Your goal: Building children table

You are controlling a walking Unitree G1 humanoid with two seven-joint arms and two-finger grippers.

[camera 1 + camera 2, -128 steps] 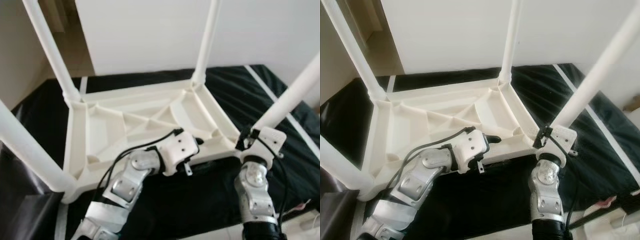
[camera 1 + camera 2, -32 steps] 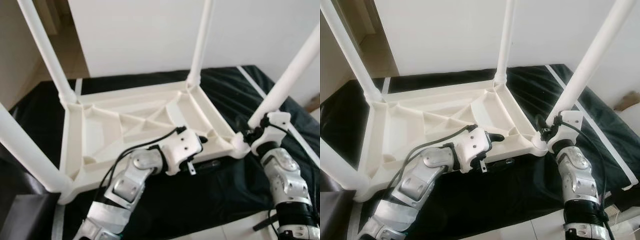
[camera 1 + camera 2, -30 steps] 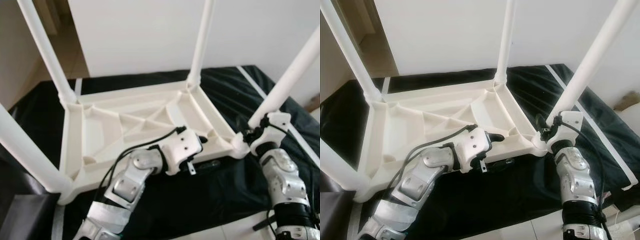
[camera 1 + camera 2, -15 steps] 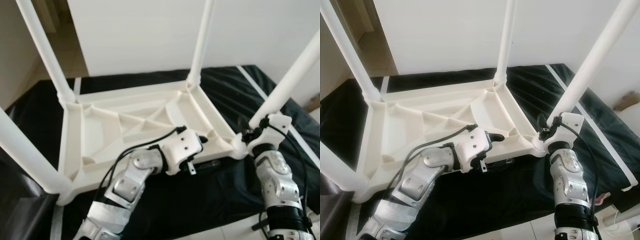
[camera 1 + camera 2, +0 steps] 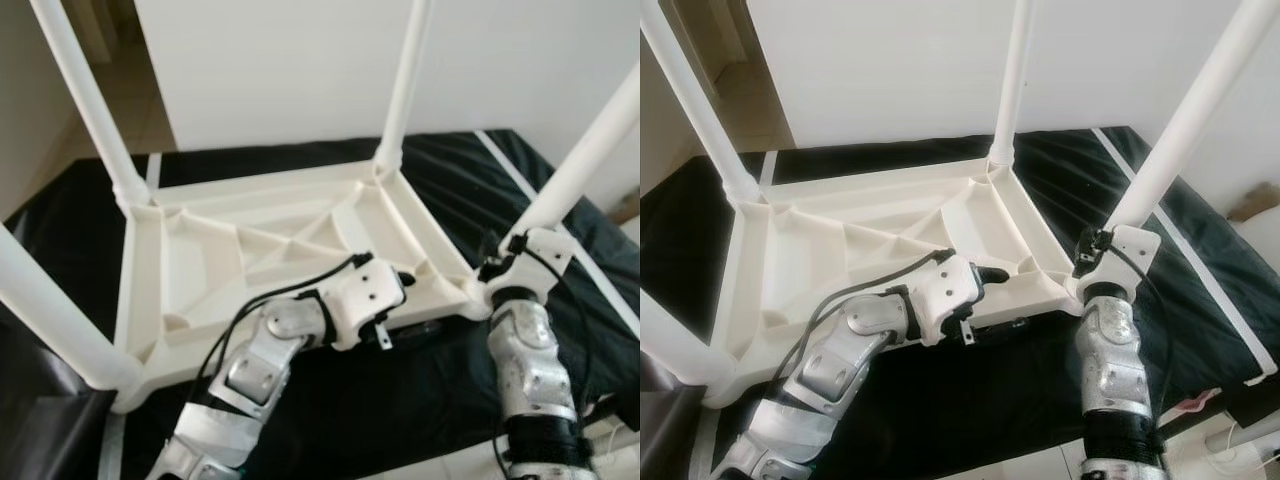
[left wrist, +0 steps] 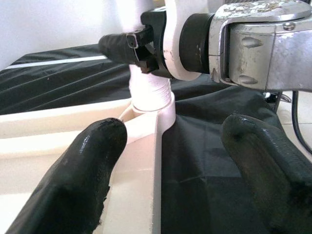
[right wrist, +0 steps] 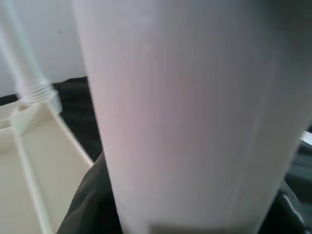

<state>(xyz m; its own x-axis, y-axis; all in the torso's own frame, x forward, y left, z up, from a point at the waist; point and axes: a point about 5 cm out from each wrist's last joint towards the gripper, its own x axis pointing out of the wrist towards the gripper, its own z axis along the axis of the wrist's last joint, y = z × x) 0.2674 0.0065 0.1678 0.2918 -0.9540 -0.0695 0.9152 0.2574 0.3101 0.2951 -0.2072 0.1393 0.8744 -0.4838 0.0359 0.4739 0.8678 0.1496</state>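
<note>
The white plastic children's table [image 5: 200, 270] lies upside down on a black cloth [image 5: 400, 400], its legs pointing up. My right gripper [image 5: 505, 262] is shut on the near-right leg [image 5: 590, 150], just above its threaded socket [image 6: 151, 95]; that leg [image 7: 195, 117] looms close in the right wrist view. My left gripper [image 5: 400, 288] is open at the table's near rim [image 6: 156, 146]. One of its fingers [image 6: 78, 180] is inside the rim and the other [image 6: 268, 165] is outside, neither touching it.
The three other legs stand at far right [image 5: 405, 80], far left [image 5: 85, 100] and near left [image 5: 45, 310]. A white wall [image 5: 300, 60] rises close behind. Pale floor tiles [image 5: 1240, 440] show past the cloth's near right corner.
My right forearm has swung leftwards under the wrist while the gripper stays shut on the leg. The left arm and the table have not moved.
</note>
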